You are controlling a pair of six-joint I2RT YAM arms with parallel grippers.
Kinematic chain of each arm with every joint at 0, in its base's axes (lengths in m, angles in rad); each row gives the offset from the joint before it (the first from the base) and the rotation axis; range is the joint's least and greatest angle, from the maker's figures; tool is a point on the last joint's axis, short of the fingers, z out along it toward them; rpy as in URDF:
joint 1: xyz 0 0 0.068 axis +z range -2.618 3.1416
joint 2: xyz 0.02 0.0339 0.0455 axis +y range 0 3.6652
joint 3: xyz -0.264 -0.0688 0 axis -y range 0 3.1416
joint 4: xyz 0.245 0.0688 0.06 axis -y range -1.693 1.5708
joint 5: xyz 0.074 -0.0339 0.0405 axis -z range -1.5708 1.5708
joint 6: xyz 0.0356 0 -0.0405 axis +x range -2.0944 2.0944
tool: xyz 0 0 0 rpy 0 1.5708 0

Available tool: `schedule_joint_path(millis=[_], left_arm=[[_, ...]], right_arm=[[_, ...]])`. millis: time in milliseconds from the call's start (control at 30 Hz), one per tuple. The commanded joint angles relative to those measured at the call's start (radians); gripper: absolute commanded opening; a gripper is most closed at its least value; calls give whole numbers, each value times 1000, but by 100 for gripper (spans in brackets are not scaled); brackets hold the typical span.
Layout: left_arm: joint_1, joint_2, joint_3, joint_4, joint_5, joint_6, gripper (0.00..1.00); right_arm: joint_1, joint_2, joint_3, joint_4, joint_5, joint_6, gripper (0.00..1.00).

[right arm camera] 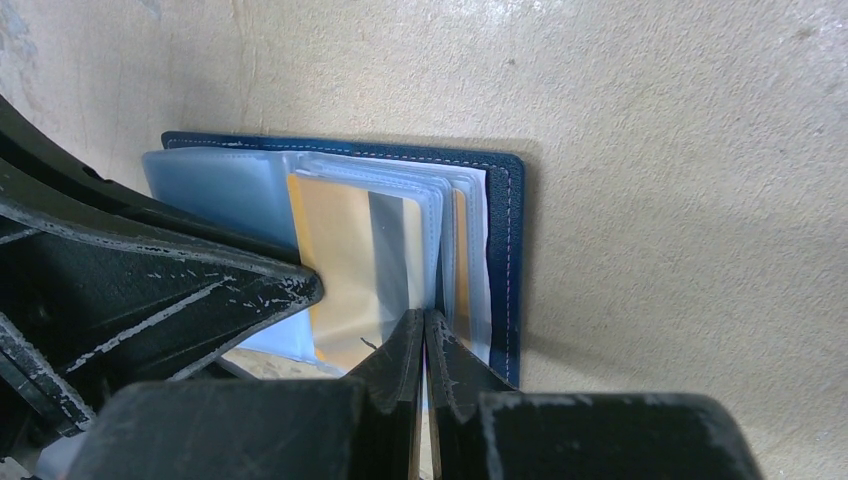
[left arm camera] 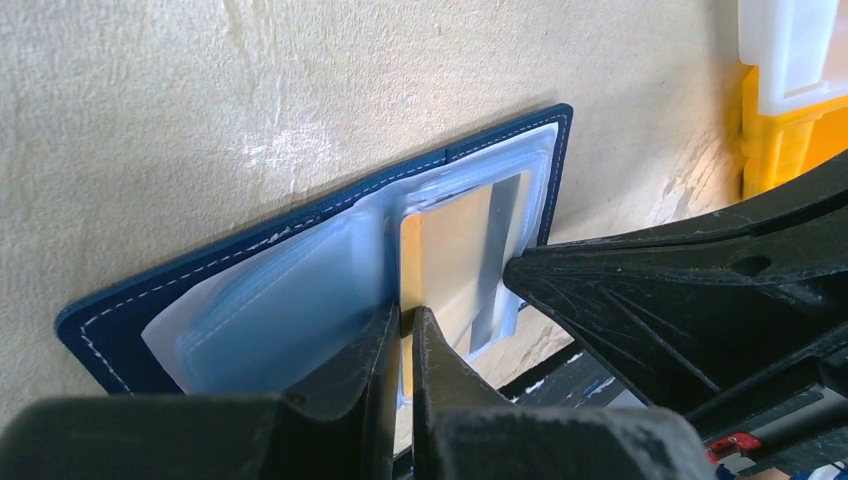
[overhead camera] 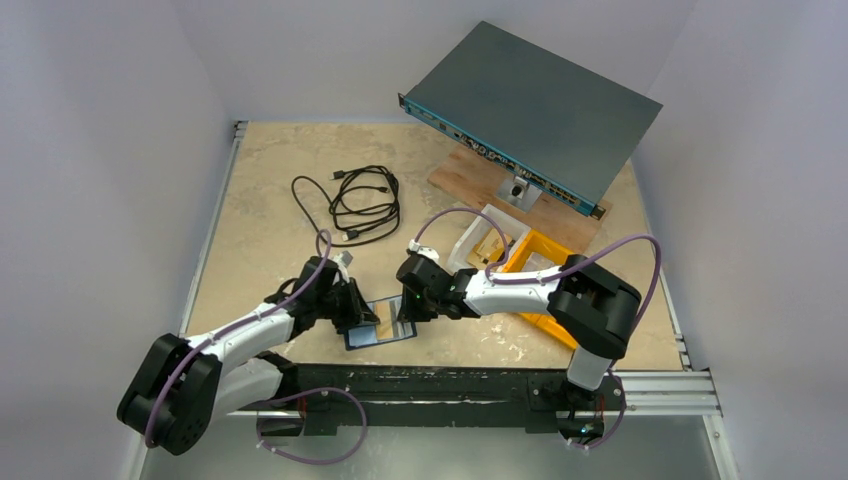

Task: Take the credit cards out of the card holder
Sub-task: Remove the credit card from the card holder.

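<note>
**Beige tabletop: two claws are closing on the open card holder**

Beige, mottled table (overhead camera: 260, 200) is carrying the whole scene, boxed in by pale walls. The left gripper (left arm camera: 408, 345) is pinching down to a narrow slit, and the edge of a gold card (left arm camera: 450, 260) in its sleeve is sitting between the fingers. The right gripper (right arm camera: 424, 345) is pressing its fingers together at the near edge of the clear sleeves (right arm camera: 465, 260); whether a leaf is caught between them I cannot tell. Both claws are meeting over the card holder (overhead camera: 380, 327), which is lying open and flat, navy cover down, near the table's front edge between the two arms. Its clear pockets are fanning upward, and the gold card with a grey stripe is showing through one of them.

Right of the card holder, a white bin (overhead camera: 468, 240) is holding something tan, and a yellow bin (overhead camera: 545, 250) is sitting just beside it, partly under the right arm; its contents are hidden. Behind the card holder, a black cable (overhead camera: 360, 205) is lying coiled. Farther back and right, a grey network switch (overhead camera: 535, 105) is leaning tilted above a wooden board (overhead camera: 470, 175).
</note>
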Motion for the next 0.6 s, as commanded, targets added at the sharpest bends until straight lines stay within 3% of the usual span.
schedule_joint_path(millis=[0,567], left_arm=[[-1,5,-10,84,60,-31,2],[35,-113,128,-283,-39,93,0]], right_arm=[[7,66,-58,-168,36,-23,0],[0,26,-104,-186,79,22,0]])
